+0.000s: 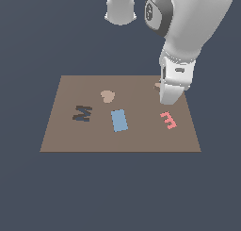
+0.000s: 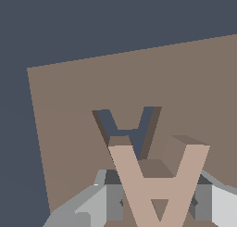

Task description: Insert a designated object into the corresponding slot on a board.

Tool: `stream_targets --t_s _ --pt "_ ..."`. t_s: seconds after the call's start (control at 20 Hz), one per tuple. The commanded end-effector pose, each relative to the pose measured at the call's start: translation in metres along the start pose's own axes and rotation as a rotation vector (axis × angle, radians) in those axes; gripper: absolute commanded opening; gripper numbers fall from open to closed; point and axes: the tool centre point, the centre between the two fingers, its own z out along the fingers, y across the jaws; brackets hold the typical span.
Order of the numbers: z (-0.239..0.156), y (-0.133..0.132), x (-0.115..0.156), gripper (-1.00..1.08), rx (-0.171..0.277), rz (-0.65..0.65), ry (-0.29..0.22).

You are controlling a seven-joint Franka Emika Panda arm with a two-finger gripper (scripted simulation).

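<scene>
In the wrist view my gripper (image 2: 155,200) is shut on the tan letter "A" piece (image 2: 127,170), with grey fingers (image 2: 109,198) on either side of it. The piece hangs just short of the dark "A"-shaped slot (image 2: 105,122) in the brown board (image 2: 185,82), tilted and only partly over it. In the exterior view my gripper (image 1: 164,97) stands low over the board (image 1: 141,140) near its far corner on the exterior view's right. A small tan edge of the piece (image 1: 157,86) shows beside it. The slot is hidden there.
On the board lie a tan heart (image 1: 108,96), a dark "M" recess (image 1: 82,113), a blue rectangle (image 1: 119,120) and a pink "E" (image 1: 168,120) just in front of my gripper. The arm's base (image 1: 120,8) stands behind the board.
</scene>
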Motion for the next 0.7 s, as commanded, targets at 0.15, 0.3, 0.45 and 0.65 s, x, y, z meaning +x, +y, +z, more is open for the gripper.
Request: stream_targets --t_s 0.15,0.3,0.45,0.65 --pt "-0.0005 -0.0128 0.0188 -1.00 0.000 -0.054 -0.001" --pt "-0.0004 -0.0122 0.0174 -1.00 0.000 -0.050 -0.001" --pt "0.0013 -0.0127 0.0184 -1.00 0.000 -0.052 0.000" --pt "0.0092 -0.0124 0.0174 -1.00 0.000 -0.051 -0.001"
